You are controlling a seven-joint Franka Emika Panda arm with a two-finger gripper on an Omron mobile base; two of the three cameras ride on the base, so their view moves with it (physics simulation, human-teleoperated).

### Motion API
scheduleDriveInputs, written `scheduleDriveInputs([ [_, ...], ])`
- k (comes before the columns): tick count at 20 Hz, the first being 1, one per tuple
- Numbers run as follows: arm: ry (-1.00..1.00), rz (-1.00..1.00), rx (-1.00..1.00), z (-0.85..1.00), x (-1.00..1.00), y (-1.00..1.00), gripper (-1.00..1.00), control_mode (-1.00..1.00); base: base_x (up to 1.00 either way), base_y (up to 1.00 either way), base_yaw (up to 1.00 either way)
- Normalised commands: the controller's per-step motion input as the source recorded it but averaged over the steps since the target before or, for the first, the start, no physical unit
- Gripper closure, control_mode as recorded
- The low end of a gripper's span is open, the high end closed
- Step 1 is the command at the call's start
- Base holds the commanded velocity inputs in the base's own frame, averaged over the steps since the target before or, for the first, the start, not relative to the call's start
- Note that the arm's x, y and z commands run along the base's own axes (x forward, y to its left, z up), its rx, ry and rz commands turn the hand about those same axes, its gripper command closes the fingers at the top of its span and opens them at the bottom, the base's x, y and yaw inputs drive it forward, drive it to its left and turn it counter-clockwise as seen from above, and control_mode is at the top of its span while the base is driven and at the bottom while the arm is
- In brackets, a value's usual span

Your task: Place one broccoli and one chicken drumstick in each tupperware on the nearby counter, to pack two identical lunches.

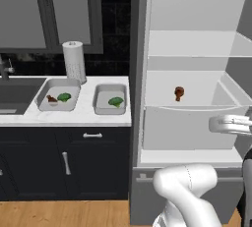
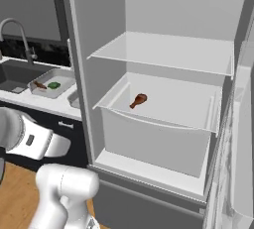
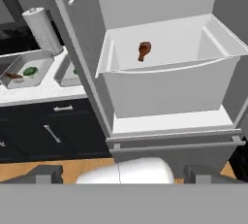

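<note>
A reddish-brown chicken drumstick [image 1: 179,92] [image 2: 139,100] [image 3: 144,50] lies alone on the middle shelf of the open fridge. On the counter [image 1: 83,114] stand two grey tupperware trays. The left tupperware [image 1: 44,91] [image 3: 41,56] holds a broccoli [image 1: 64,97] [image 3: 30,71] and a second drumstick [image 1: 51,99] [image 3: 12,75]. The right tupperware [image 1: 99,98] holds only a broccoli [image 1: 116,101]. My gripper [image 3: 124,175] hangs low and well back from the fridge, facing it, open wide with nothing between its fingertips [image 3: 47,173].
A paper towel roll [image 1: 74,61] stands behind the trays, and the dark sink [image 1: 17,93] with its faucet [image 2: 20,29] lies to their left. The fridge door [image 2: 243,148] stands open on the right. A drawer front [image 3: 164,92] rises below the drumstick's shelf.
</note>
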Motion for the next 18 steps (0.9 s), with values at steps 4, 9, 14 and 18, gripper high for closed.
scheduleDriveInputs([
  [4, -0.01, 0.00, 0.19, -0.10, 0.51, -0.90, -1.00, -1.00, 0.00, 0.00, 0.00],
  [9, 0.01, 0.00, 0.01, -0.12, 0.99, -0.52, -1.00, -1.00, 0.00, 0.00, 0.00],
  [14, -0.03, -0.01, 0.00, -0.42, 0.98, -0.25, -1.00, -1.00, 0.00, 0.00, 0.00],
  [18, -0.02, 0.00, 0.01, -0.35, 0.98, -0.16, -1.00, -1.00, 0.00, 0.00, 0.00],
])
